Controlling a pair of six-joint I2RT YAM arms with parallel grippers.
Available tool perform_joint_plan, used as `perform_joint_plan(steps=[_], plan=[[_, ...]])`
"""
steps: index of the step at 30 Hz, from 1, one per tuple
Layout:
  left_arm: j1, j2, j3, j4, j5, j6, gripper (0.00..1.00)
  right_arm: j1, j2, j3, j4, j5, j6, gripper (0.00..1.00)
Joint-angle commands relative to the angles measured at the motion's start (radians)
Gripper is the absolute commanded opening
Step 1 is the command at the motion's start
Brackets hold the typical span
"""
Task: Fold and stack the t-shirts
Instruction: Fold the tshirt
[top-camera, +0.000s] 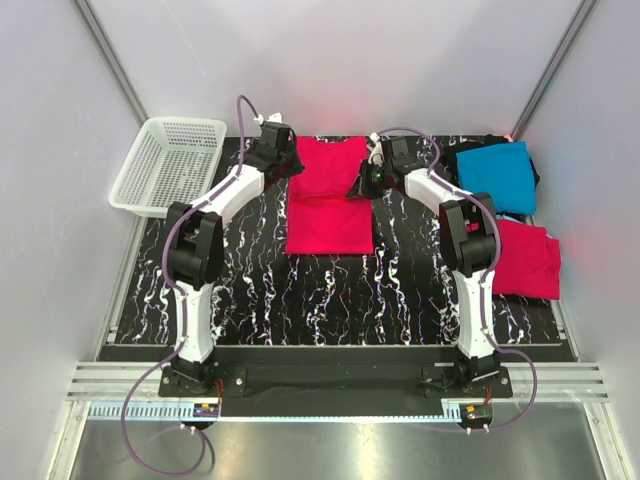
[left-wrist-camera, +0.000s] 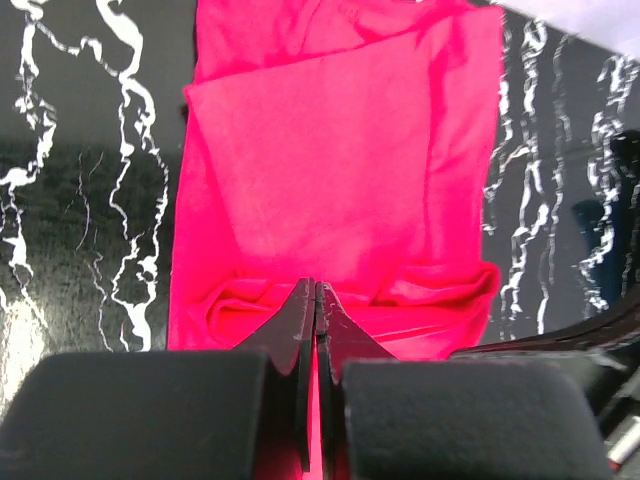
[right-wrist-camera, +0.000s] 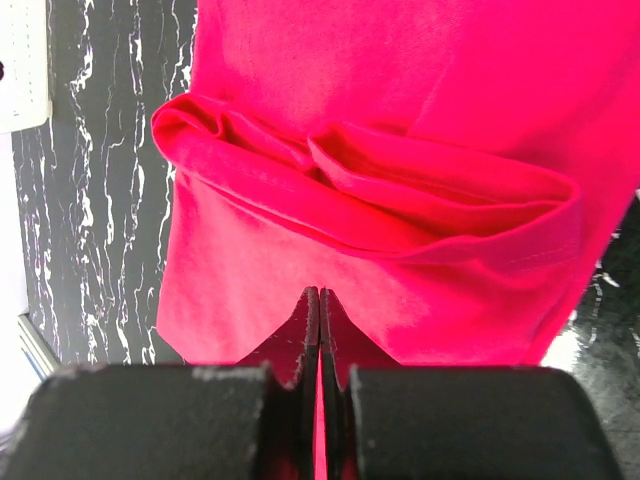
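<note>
Pinkish-red t-shirt (top-camera: 328, 205) centred, long axis running away from bases. Left gripper (left-wrist-camera: 316, 288) and right gripper (right-wrist-camera: 318, 292) hover over sides near middle fold, fingers closed on nothing, right nearer cloth.

Top external: high, rearward, looking down. 2 wrist views: close, downward. All 3 share centre red t-shirt (top-camera: 330, 215).
</note>
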Motion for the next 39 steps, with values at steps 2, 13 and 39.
perform_joint_plan(steps=[2,13,39], plan=[[-0.002,-0.037,-0.025,-0.006,0.029,0.017,0.0,0.015,-0.031,0.014,0.018,-0.016,-0.004,0.0],[-0.012,-0.061,-0.026,-0.15,0.011,-0.023,0.0,0.015,-0.008,0.054,0.01,-0.002,0.015,0.0],[-0.013,0.102,0.102,-0.315,0.008,-0.092,0.0,0.017,0.018,0.059,0.004,0.01,0.016,0.0]])
